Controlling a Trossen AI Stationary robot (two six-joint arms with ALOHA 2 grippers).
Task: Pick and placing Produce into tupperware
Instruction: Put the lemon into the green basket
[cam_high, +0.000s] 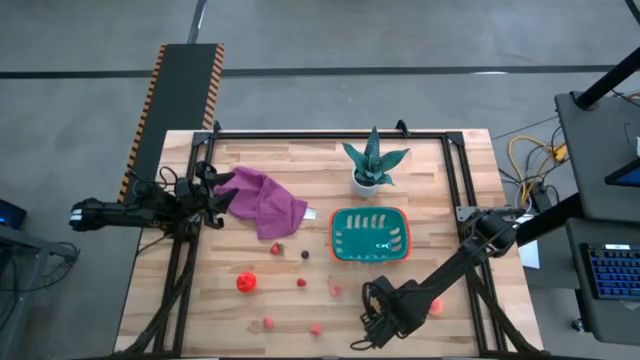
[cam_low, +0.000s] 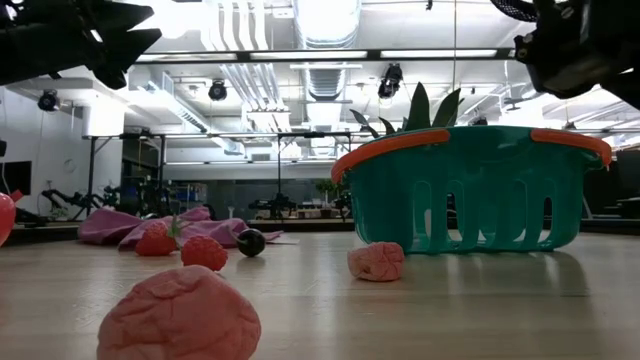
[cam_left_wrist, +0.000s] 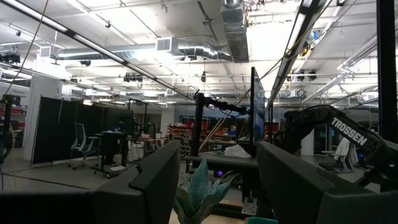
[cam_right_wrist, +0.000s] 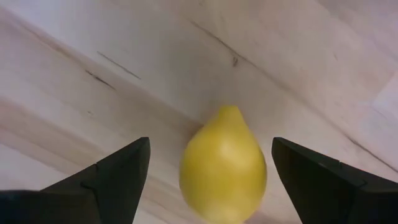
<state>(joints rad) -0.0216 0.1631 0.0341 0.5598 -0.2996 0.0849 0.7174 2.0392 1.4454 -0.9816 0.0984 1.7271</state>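
Left gripper (cam_high: 218, 195) hangs half open at the table's left edge beside the purple cloth (cam_high: 262, 201). The teal tupperware (cam_high: 371, 235) sits centre-right with red and pink produce (cam_high: 246, 282) scattered in front. Right gripper (cam_high: 372, 322), jaws wide, is low at the front edge; only its wrist view shows the yellow lemon (cam_right_wrist: 224, 167) between the fingers, untouched.

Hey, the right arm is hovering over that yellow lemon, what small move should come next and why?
Probably lower the right tool straight down and close on the lemon. Its fingers are open with the lemon on the table centred between them, not yet gripped. The tupperware sits beyond it; the left tool waits by the purple cloth.
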